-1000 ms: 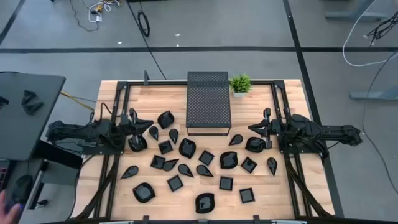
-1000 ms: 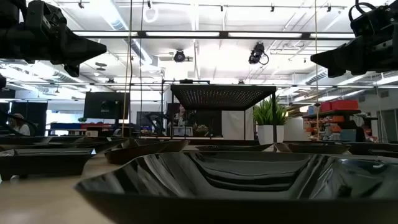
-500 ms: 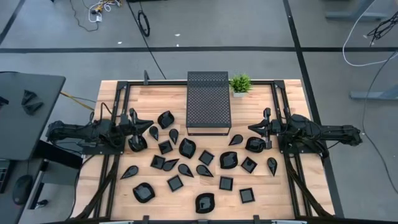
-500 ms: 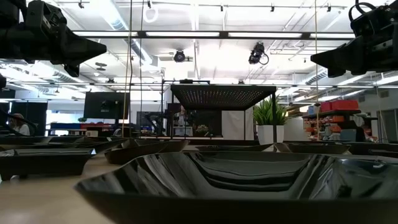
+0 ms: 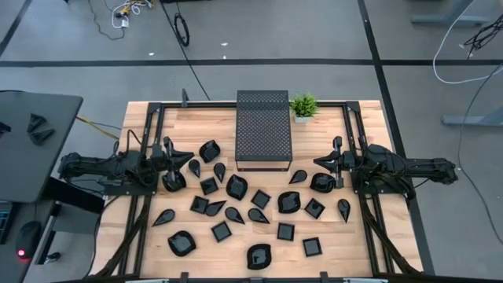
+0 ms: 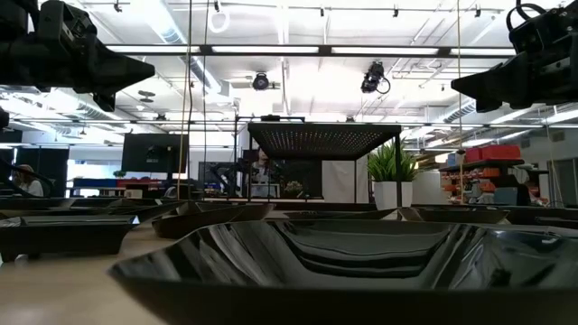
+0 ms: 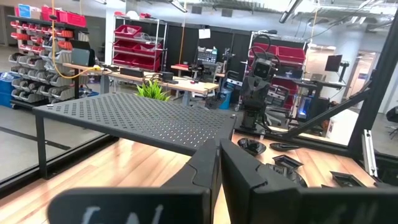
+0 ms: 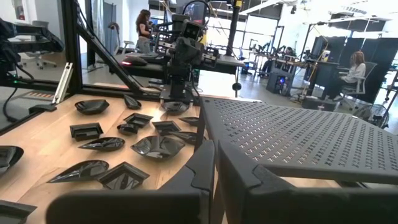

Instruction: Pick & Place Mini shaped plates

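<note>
Many glossy black mini shaped plates in square, teardrop and rounded forms lie scattered flat on the wooden table, mostly on its near half. They also show in the right wrist view as plates, and one plate fills the low view's foreground. My left gripper hovers shut at the table's left side, pointing toward the middle, above the plates there. My right gripper hovers shut at the right side, facing it. In both wrist views the grippers show their fingers together, holding nothing.
A large black perforated box stands on legs at the table's far middle, with a small green potted plant beside it on the right. Black frame rails run along both sides. People sit in the room beyond.
Both arms and the plates have kept still. A person's hand off the table, at the high view's lower left, has drawn out of view.
</note>
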Controlling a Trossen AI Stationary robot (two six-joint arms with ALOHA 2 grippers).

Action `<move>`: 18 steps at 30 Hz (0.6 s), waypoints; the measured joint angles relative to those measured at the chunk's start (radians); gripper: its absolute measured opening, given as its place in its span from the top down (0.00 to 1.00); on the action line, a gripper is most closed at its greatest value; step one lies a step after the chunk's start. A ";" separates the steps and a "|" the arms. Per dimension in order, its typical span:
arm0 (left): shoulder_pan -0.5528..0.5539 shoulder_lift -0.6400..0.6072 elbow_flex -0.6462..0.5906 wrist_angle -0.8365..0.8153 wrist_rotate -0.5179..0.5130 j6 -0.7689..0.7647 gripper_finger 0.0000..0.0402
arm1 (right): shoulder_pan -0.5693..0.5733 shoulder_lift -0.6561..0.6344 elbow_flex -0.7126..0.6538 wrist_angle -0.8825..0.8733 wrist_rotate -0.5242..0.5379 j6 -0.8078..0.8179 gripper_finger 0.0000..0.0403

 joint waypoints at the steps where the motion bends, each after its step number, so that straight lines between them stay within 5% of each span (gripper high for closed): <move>1: 0.000 0.000 0.000 0.002 -0.005 0.001 0.94 | 0.000 0.000 0.000 0.000 0.000 0.000 0.94; 11: 0.000 0.010 0.000 0.042 -0.097 -0.025 0.94 | 0.000 0.000 0.000 0.000 0.000 0.000 0.94; 18: 0.000 0.125 0.004 0.084 -0.300 -0.045 0.94 | 0.000 0.000 0.000 0.000 0.000 0.000 0.94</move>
